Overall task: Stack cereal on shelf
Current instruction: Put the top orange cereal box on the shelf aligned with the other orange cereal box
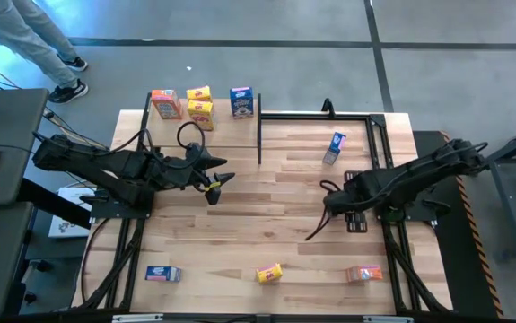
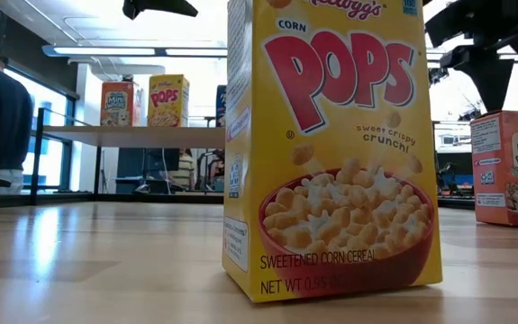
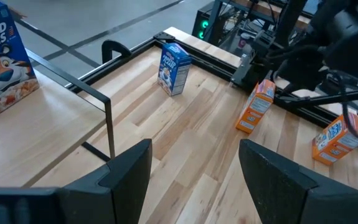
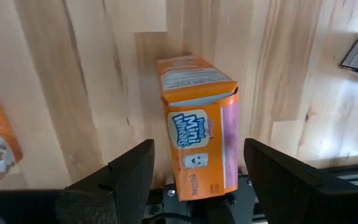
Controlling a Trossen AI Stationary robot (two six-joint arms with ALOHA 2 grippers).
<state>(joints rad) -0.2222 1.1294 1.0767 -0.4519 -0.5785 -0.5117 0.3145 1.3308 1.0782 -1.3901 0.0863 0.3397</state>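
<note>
We see the yellow cereal box (image 2: 331, 144) cut off at twelve o'clock, hiding the table behind it.

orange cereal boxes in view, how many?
3. One orange box on the shelf, one lying near the table's front edge, one below the right gripper's open fingers. The last is hidden in the high view.

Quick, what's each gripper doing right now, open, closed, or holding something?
Left gripper: open, empty, above the table beside the shelf.
Right gripper: open, holding nothing, fingers above an orange Mini-Wheats box.
</note>
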